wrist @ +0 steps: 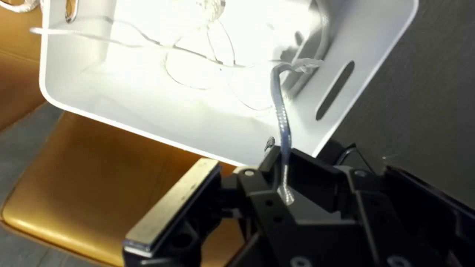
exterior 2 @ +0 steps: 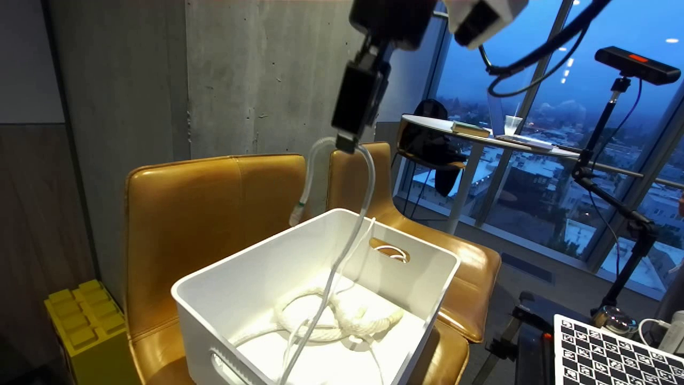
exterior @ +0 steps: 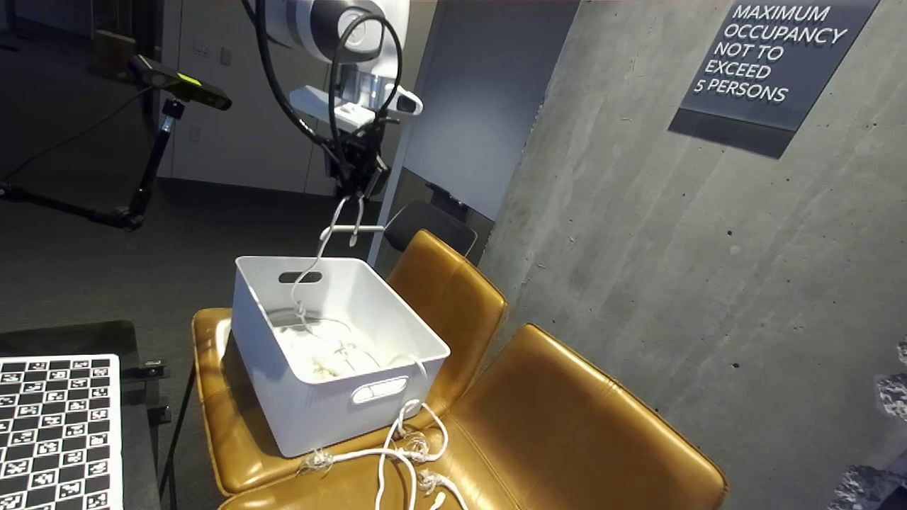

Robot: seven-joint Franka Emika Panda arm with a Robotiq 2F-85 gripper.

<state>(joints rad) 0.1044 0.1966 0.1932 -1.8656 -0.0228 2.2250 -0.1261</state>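
Your black two-fingered gripper (wrist: 285,157) is pinching a thin, pale, braided cord (exterior 2: 371,174) between its fingertips, above the rim of a white rectangular plastic bin (exterior: 269,375). In the wrist view your fingertips line up with the corner where the bin's chair-back long edge meets a short edge with a slotted handle. In both exterior views a short tail of the cord dangles outside the bite; the long part slants down into the bin. A green band circles the tail just above its tip.

On the bin's floor, below your grip, you have a coil of thick, twisted white rope (exterior 2: 374,323) with thinner strands around it. A slim white strand (wrist: 55,32) crosses the opposite short edge, near its chair-back corner.

The bin sits on the seat of a tan leather chair (exterior: 220,418). Outside that strand-crossed end, white ropes with frayed knots (exterior: 358,453) lie tangled where the seat meets a second tan leather chair (exterior: 602,432).

Farther out, past the first chair's front edge, you have a black-and-white checkered board (exterior: 57,432). A grey concrete wall (exterior: 638,248) rises behind the chair backs. Beyond the second chair, a white-topped table (exterior 2: 427,123) carries a book (exterior 2: 470,129) beside the windows (exterior 2: 539,214).
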